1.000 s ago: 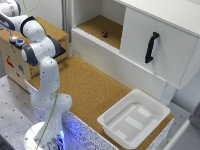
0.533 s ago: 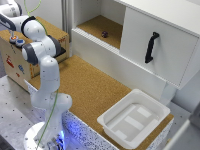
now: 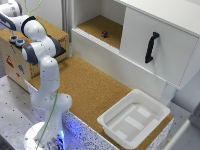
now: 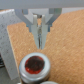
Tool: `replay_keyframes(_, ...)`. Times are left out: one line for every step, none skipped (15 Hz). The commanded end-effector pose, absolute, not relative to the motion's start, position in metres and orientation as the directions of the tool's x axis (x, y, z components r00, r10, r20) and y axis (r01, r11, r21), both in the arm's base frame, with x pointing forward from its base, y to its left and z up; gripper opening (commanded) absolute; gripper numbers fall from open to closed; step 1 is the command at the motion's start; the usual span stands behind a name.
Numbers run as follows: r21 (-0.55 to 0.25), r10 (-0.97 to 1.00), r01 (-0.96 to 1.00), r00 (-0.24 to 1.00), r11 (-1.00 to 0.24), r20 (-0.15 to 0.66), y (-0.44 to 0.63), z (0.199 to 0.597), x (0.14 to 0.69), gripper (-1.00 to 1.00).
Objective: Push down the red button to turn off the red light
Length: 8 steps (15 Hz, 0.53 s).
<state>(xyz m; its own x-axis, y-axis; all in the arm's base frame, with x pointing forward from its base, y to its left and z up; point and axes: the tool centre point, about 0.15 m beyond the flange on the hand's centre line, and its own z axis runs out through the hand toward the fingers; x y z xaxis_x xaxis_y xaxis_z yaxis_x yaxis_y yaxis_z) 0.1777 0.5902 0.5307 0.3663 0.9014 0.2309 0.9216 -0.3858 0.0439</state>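
Observation:
In the wrist view the red button (image 4: 34, 65) shows as a round silver-rimmed cap with a dark reddish centre, set in a cork-covered top. My gripper (image 4: 39, 42) hangs just above and behind it with its fingers pressed together, holding nothing. In the exterior view the gripper (image 3: 10, 27) is at the far left above a wooden box (image 3: 15, 62), where two small round buttons (image 3: 16, 40) sit side by side. One is red, the other blue.
A white cabinet (image 3: 165, 55) with a black handle (image 3: 150, 47) fills the exterior view's right, with a small dark object (image 3: 104, 34) on its open cork shelf. A white tray (image 3: 134, 117) rests on the cork table (image 3: 90, 90) near the front.

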Motion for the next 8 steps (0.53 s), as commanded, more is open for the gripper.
replay_keyframes(0.058,0.843,0.863,0.472,-0.502,0.259,0.567,0.553,0.202,1.0)
replay_keyframes(0.061,0.825,0.843,0.504,-0.534,0.256,0.558,0.55,0.21,1.0)
replay_keyframes(0.061,0.813,0.83,0.524,-0.554,0.252,0.549,0.547,0.217,1.0)
replay_keyframes(0.061,0.8,0.816,0.545,-0.574,0.25,0.539,0.543,0.223,1.0)
replay_keyframes(0.06,0.783,0.797,0.572,-0.601,0.244,0.527,0.537,0.231,1.0)
replay_keyframes(0.047,0.758,0.772,0.607,-0.633,0.238,0.515,0.531,0.238,1.0)
replay_keyframes(0.033,0.731,0.748,0.638,-0.663,0.242,0.503,0.526,0.244,1.0)
replay_keyframes(0.026,0.712,0.729,0.66,-0.684,0.24,0.495,0.523,0.248,1.0)
